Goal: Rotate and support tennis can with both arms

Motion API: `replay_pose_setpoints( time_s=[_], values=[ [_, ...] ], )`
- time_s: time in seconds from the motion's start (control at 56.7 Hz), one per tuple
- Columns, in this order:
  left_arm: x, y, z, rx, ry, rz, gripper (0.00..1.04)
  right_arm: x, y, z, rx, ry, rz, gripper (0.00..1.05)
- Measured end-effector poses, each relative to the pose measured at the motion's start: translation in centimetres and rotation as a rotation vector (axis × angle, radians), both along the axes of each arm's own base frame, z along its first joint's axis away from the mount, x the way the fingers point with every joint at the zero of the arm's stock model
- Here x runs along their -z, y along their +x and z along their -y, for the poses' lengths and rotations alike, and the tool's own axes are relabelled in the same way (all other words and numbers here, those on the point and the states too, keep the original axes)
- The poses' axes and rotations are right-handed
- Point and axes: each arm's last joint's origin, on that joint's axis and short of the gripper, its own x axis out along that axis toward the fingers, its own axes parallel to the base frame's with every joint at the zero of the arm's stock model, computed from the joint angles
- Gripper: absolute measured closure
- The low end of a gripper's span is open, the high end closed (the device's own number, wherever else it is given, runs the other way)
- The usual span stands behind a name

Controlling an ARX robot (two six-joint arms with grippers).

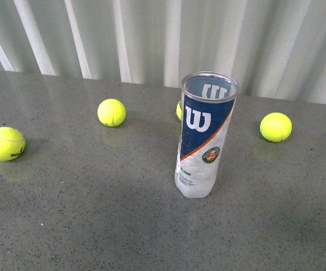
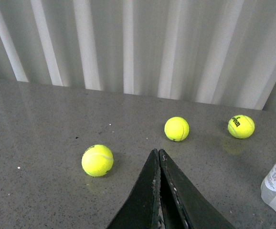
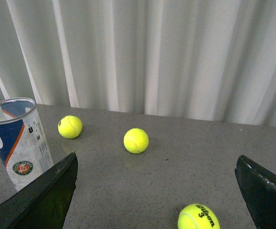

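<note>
Can stands upright, open mouth up, just right of centre in the front view, alone on the grey table, no arm touching it. Five balls lie scattered around, one upper left. Left gripper has its fingers pressed together, empty; right gripper is spread wide, holding nothing.

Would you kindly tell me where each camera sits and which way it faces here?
Front view: on the robot's body, looking down at the upright tennis can on the grey table; no arm shows.
Left wrist view: behind the left gripper, fingers together, facing balls and curtain.
Right wrist view: behind the right gripper, fingers wide apart.
Shared: all three show the can.
</note>
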Motion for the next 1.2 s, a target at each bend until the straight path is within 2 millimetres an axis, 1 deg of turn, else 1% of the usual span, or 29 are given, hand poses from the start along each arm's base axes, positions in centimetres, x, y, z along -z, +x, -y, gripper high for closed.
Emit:
replay_pose_setpoints(
  time_s=[0.229, 0.882, 0.935, 0.988, 1.199],
  values=[
    [0.7, -0.9, 0.0, 0.0, -0.002, 0.012, 1.01, 0.0, 0.0, 0.0, 0.0, 0.0, 0.0, 0.07],
    [0.5, -2.5, 0.0, 0.0, -0.003, 0.033, 1.01, 0.0, 0.0, 0.0, 0.0, 0.0, 0.0, 0.07],
    [1.0, -3.2, 0.0, 0.001, -0.003, -0.001, 1.01, 0.0, 0.0, 0.0, 0.0, 0.0, 0.0, 0.07],
    [0.9, -3.6, 0.0, 0.0, -0.003, 0.019, 1.01, 0.0, 0.0, 0.0, 0.0, 0.0, 0.0, 0.07],
    [0.8, -3.7, 0.0, 0.0, -0.003, 0.026, 1.01, 0.0, 0.0, 0.0, 0.0, 0.0, 0.0, 0.07]
  ],
)
